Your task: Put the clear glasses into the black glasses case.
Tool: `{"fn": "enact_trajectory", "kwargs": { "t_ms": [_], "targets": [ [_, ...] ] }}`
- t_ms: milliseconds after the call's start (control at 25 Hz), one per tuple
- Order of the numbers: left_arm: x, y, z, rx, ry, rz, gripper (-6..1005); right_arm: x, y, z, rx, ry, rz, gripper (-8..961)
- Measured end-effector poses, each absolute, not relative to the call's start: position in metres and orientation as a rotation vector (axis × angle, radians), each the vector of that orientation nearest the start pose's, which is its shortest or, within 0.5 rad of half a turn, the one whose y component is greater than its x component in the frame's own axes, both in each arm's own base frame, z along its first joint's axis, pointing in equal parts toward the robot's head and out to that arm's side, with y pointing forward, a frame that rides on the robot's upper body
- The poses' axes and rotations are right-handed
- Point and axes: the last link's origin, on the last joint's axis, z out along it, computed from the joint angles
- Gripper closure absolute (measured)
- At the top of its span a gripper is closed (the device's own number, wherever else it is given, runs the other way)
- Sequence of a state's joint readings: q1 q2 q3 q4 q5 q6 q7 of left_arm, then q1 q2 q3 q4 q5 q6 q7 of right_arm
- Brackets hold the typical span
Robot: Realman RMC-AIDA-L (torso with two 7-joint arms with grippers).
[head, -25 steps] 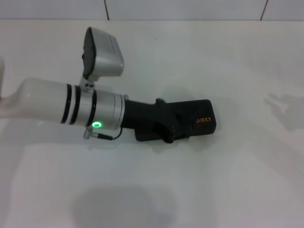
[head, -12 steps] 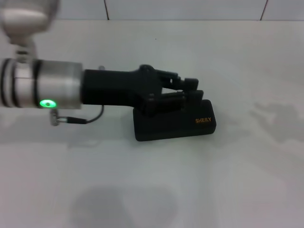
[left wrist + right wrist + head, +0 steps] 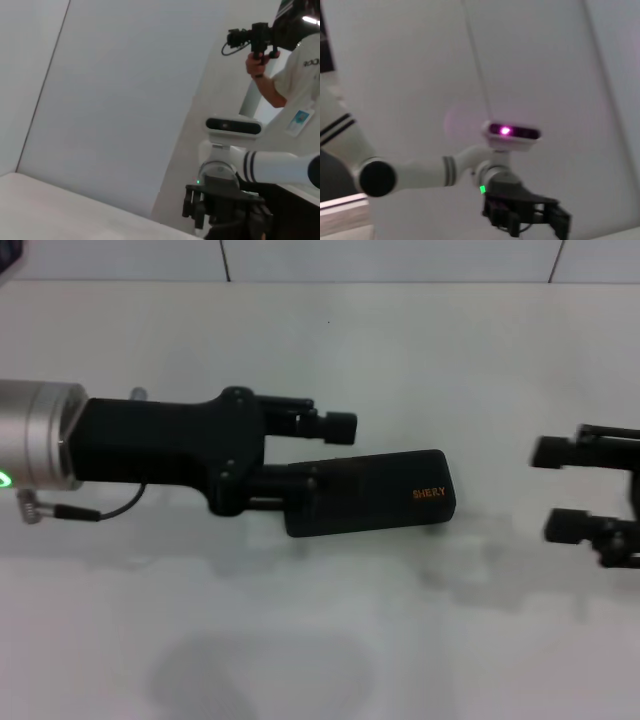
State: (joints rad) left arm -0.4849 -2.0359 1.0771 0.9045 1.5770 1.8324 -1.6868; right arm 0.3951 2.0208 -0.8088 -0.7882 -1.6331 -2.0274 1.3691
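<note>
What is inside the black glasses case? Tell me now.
Its inside cannot be seen: the black glasses case lies shut on the white table, lid up. No glasses show anywhere. The left gripper is open at its left end; the right gripper is open, apart.

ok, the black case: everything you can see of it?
The case is a slim black rectangular box with rounded corners, hard-looking and matte, with small orange lettering near one end of the lid. It lies flat and closed on the white table, near the middle of the head view. The left gripper is open at its left end, one finger overlapping that end; contact can't be confirmed. The right gripper is open and apart from it.
</note>
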Motion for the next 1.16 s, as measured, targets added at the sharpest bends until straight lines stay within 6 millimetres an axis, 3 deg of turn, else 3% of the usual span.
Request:
{"fn": "enact_trajectory", "kwargs": {
  "t_ms": [200, 320, 600, 1160],
  "targets": [
    [-0.185, 0.295, 0.029, -3.083, -0.522, -1.061, 419, 0.222, 0.278, 0.047, -2.862, 0.267, 1.298, 348],
    [-0.191, 0.288, 0.031, -3.073, -0.509, -1.084, 332, 0.220, 0.280, 0.047, -2.852, 0.266, 1.318, 245],
    [-0.205, 0.281, 0.039, -3.016, -0.507, -1.099, 105, 0.220, 0.280, 0.042, -2.844, 0.295, 1.342, 217],
    [-0.209, 0.279, 0.040, -2.995, -0.529, -1.116, 105, 0.210, 0.284, 0.023, -2.854, 0.268, 1.399, 217]
  ]
}}
